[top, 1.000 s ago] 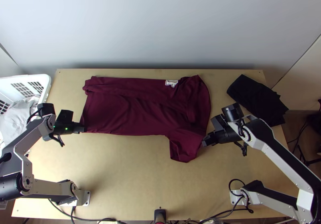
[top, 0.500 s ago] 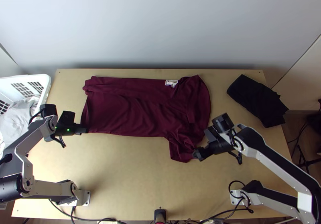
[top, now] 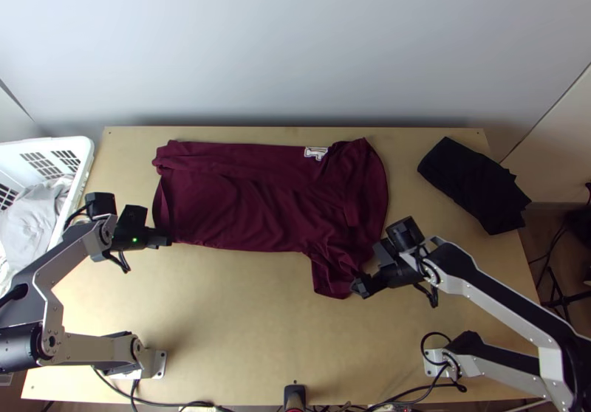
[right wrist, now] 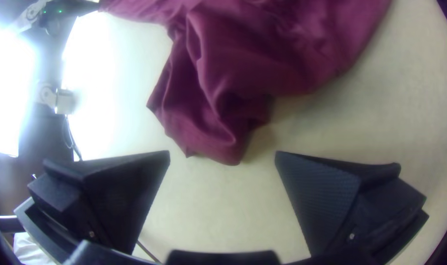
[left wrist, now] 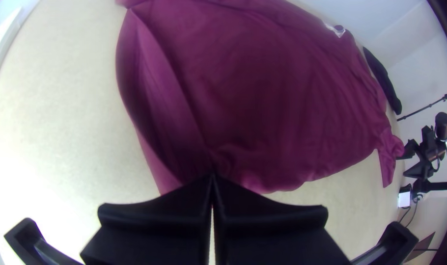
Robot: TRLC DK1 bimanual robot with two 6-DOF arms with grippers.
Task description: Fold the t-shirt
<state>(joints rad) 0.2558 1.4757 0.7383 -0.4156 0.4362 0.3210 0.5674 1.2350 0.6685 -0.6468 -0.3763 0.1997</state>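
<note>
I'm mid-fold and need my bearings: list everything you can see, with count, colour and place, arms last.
Table: one, light wood, centre
T-shirt: one, maroon with white print, across the table's far half
Folded cloth: one, black, far right
Basket: one, white, left edge
Cloth in it: count unclear, pale grey
Cables: several, black, near edge
Wall: one, pale blue-grey, behind
Left arm, right arm: two, silver-grey and black, near corners
Left gripper: one, black, shut on the shirt's near left corner
Right gripper: one, black, open by the near sleeve
</note>
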